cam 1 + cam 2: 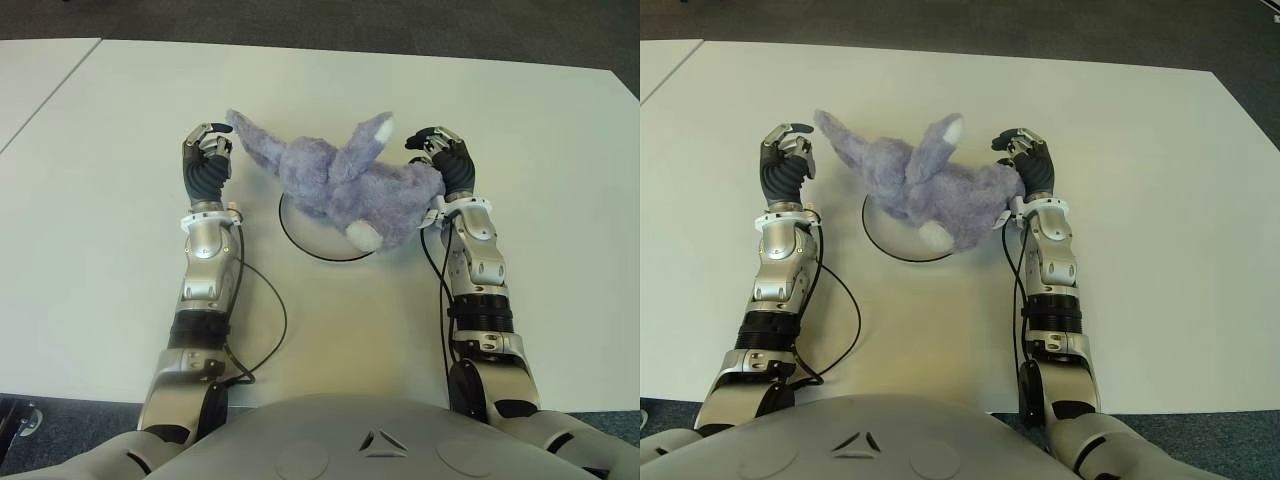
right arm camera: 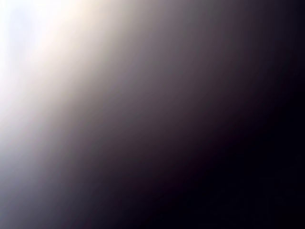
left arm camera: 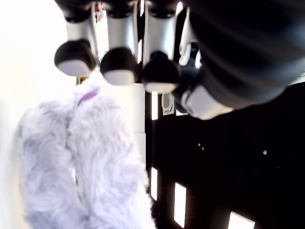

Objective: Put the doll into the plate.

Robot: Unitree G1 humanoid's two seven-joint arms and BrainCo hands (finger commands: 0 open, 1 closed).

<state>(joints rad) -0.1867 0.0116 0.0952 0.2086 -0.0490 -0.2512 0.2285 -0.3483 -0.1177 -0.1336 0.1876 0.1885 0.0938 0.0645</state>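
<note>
Because the fluffy lavender plush rabbit doll (image 1: 345, 185) is much larger than the round white plate with a dark rim (image 1: 300, 236), only its middle lies over the dish, and the near rim alone shows beneath it; from here a careless withdrawal looks like the main risk. On the right, the doll's rump presses against the wrist of the right hand (image 1: 447, 155), so pulling that arm back could drag the toy off the plate toward the right edge of the white table (image 1: 120, 300). That hand's dark fingers are curled just beyond the plush and seem to hold nothing, though its wrist view is blocked and gives no help. On the left, the left hand (image 1: 204, 155) sits just beside the tip of one long ear, fingers (image 3: 114, 64) bent but apart from the fur, gripping nothing; a snag there might tug the ear leftward. The doll itself is soft and floppy, with a white tail nearest and a white-tipped ear standing up farthest.
</note>
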